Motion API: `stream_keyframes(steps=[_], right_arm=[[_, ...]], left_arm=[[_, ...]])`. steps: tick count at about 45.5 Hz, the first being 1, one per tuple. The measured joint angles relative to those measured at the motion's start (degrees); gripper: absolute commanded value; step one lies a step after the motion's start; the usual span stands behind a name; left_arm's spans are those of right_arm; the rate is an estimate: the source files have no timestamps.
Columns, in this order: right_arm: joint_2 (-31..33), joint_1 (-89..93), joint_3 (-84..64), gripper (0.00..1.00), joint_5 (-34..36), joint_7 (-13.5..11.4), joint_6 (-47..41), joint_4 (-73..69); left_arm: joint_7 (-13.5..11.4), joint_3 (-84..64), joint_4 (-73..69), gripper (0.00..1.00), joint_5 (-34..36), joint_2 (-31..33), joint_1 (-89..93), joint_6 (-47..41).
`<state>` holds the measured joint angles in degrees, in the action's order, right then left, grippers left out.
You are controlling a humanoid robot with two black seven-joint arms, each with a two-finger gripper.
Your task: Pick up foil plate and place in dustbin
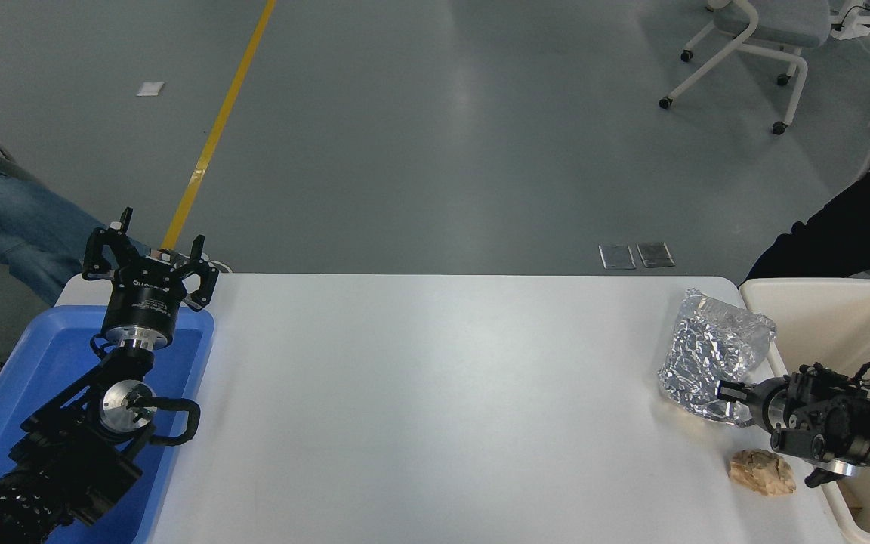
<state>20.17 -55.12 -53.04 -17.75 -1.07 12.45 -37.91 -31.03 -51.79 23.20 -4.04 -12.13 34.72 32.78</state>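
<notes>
**Foil plate pinched at near edge, tilting up — risks from here**

My right gripper (729, 393) is closed on the near rim of the foil plate (714, 349). The plate extends away from my fingertips, toward the table's far edge, and its far end is raised, so it stands tilted rather than flat. The lower corner beside my fingertips looks to be touching the white table (435, 393), or just off it; I cannot tell which.

The dustbin (828, 298) sits just to the right of my fingers, its rim near the plate's raised far corner. A crumpled tan paper wad (762, 471) lies on the table just behind and below my wrist, apart from the plate.

My left gripper (149, 261) is parked, fingers spread, over the blue tray (42, 355), well apart from the work.

Risks, as I judge them:
- The grasp holds only one thin edge. Foil is soft, so the rim may fold or tear and the plate slip out.
- The long, unsupported plate may swing and catch on the bin rim if I carry it across too low.
- My wrist may brush the paper wad as I turn rightward.

Next move calls for more lift before crossing over the rim.
</notes>
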Motion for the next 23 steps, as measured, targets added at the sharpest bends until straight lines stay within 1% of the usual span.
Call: stream_keyframes(steps=[11, 23], right_arm=[[0.6, -4.0, 0.0, 0.00, 0.1, 0.6, -0.4, -1.4], [5.3, -14.9, -0.4, 0.00, 0.3, 0.7, -3.5, -9.6]], left_arm=[[0.0, 0.0, 0.0, 0.99, 0.0, 0.0, 0.0, 0.0], [0.0, 0.0, 0.0, 0.99, 0.0, 0.0, 0.0, 0.0]])
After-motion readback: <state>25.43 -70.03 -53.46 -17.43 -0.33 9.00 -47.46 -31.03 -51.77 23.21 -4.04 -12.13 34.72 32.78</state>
